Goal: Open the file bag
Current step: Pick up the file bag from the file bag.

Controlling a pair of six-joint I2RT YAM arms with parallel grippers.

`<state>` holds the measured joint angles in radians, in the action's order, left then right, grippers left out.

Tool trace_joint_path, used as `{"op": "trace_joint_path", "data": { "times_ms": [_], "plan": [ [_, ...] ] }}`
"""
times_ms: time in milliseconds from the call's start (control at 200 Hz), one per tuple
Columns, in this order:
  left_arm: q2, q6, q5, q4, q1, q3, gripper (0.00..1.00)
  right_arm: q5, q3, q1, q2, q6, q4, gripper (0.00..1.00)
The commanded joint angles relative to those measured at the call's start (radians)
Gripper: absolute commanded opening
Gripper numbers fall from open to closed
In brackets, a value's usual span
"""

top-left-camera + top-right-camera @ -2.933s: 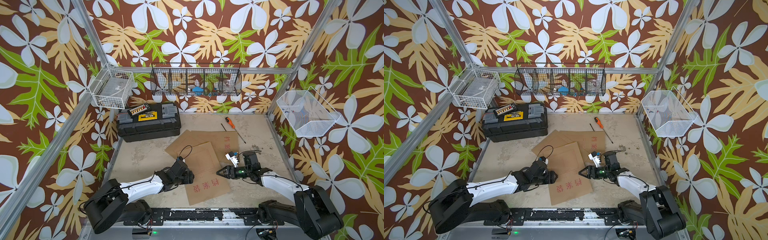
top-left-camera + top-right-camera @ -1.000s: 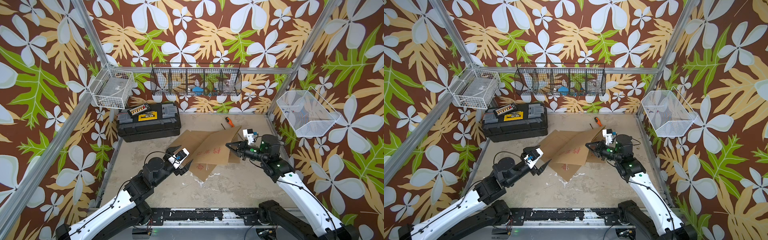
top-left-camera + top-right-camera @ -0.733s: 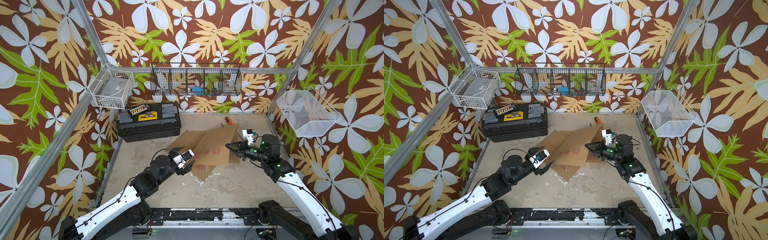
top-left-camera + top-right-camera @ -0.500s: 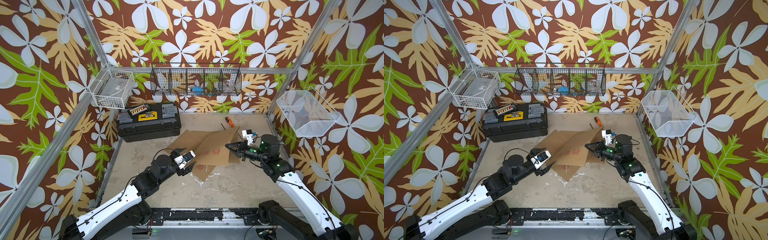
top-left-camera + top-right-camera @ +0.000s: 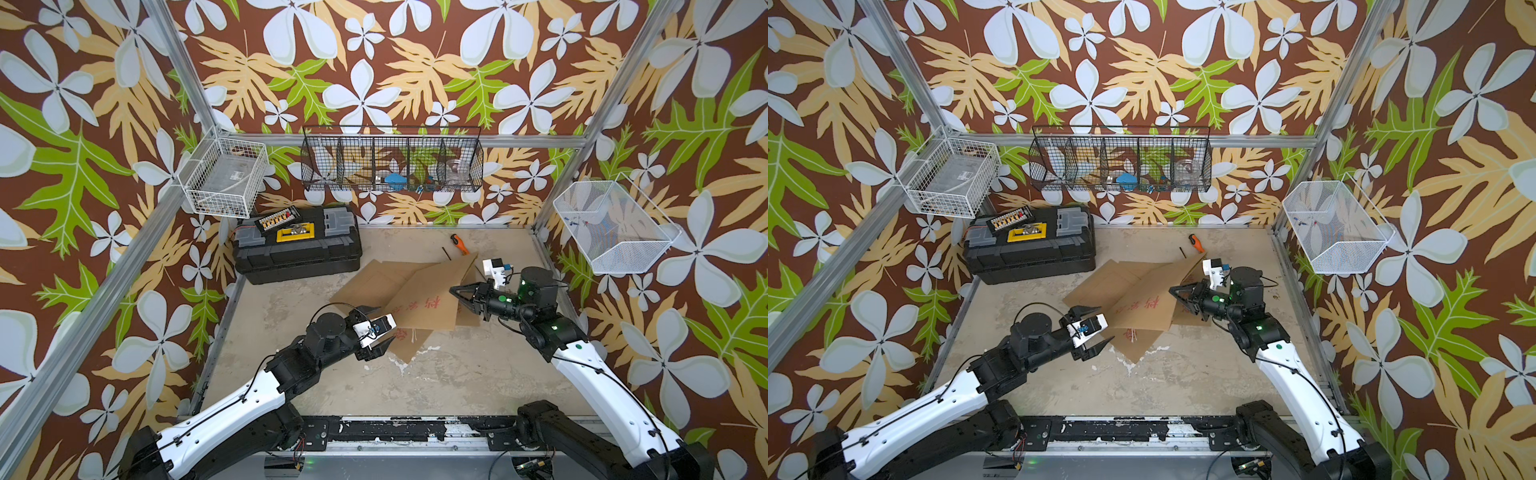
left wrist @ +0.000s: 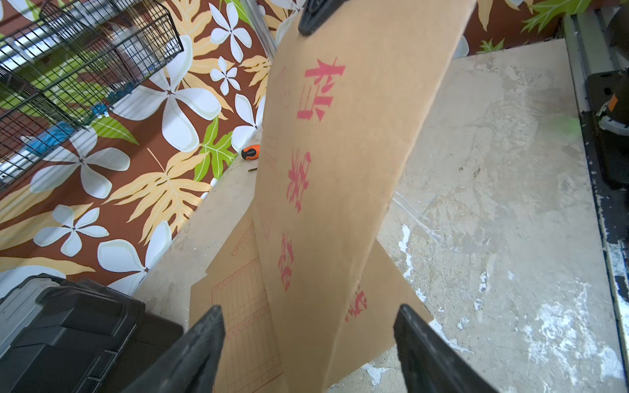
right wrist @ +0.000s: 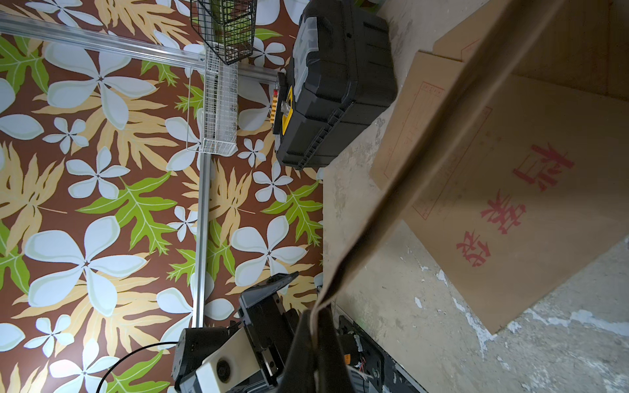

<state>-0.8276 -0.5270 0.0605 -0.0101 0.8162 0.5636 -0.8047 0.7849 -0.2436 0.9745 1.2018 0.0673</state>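
1. Pinching one edge of the file bag, the right gripper has its jaws pressed together on the brown paper and holds that side raised above the table.
2. In the right wrist view the file bag shows edge-on, a thin brown band running away from the right gripper, whose two fingers meet on it.
3. The file bag slopes down from the right gripper toward the left gripper, with red characters printed across its upper face.
4. The left gripper is open, its jaws spread wide and holding nothing.
5. In the left wrist view the file bag hangs with its low end between the two black fingers; a gap shows on each side of the paper.
6. Whether that low end touches anything beneath it cannot be told.
7. Under the file bag, flat bags of the same brown paper lie overlapping on the table, near its middle.
8. A black toolbox stands at the back left of the table, close beside the bags.
9. An orange-handled screwdriver lies by the back wall, just behind the raised file bag.
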Motion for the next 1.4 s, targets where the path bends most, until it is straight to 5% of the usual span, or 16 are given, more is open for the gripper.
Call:
{"op": "trace_joint_path", "data": {
  "times_ms": [0, 180, 365, 606, 721, 856, 1011, 1196, 1392],
  "plan": [
    [-0.020, -0.026, -0.070, -0.032, 0.003, 0.009, 0.73, -0.019, 0.005, -0.002, -0.008, 0.002, -0.040, 0.00],
    [-0.048, -0.038, -0.107, -0.069, 0.004, 0.002, 0.60, -0.033, 0.003, -0.002, -0.009, 0.012, -0.041, 0.00],
    [-0.044, -0.024, -0.105, -0.071, 0.004, 0.007, 0.30, -0.024, -0.010, -0.002, -0.028, 0.020, -0.045, 0.00],
    [-0.001, 0.008, -0.107, -0.060, 0.005, 0.011, 0.05, -0.028, -0.011, -0.002, -0.026, 0.028, -0.057, 0.00],
    [0.028, 0.033, -0.108, -0.053, 0.005, 0.010, 0.00, -0.029, 0.002, -0.002, -0.031, 0.027, -0.055, 0.03],
    [0.064, 0.072, -0.115, -0.021, 0.004, 0.020, 0.00, 0.011, 0.028, -0.002, -0.051, -0.014, -0.038, 0.28],
    [0.091, 0.216, -0.176, 0.084, 0.004, 0.107, 0.00, 0.198, 0.129, -0.002, -0.116, -0.232, 0.097, 0.61],
    [0.085, 0.400, -0.247, 0.299, 0.005, 0.280, 0.00, 0.500, 0.139, -0.002, -0.246, -0.447, 0.111, 0.81],
    [0.011, 0.525, -0.230, 0.560, 0.005, 0.456, 0.00, 0.588, 0.155, -0.002, -0.261, -0.676, 0.149, 0.93]
  ]
}}
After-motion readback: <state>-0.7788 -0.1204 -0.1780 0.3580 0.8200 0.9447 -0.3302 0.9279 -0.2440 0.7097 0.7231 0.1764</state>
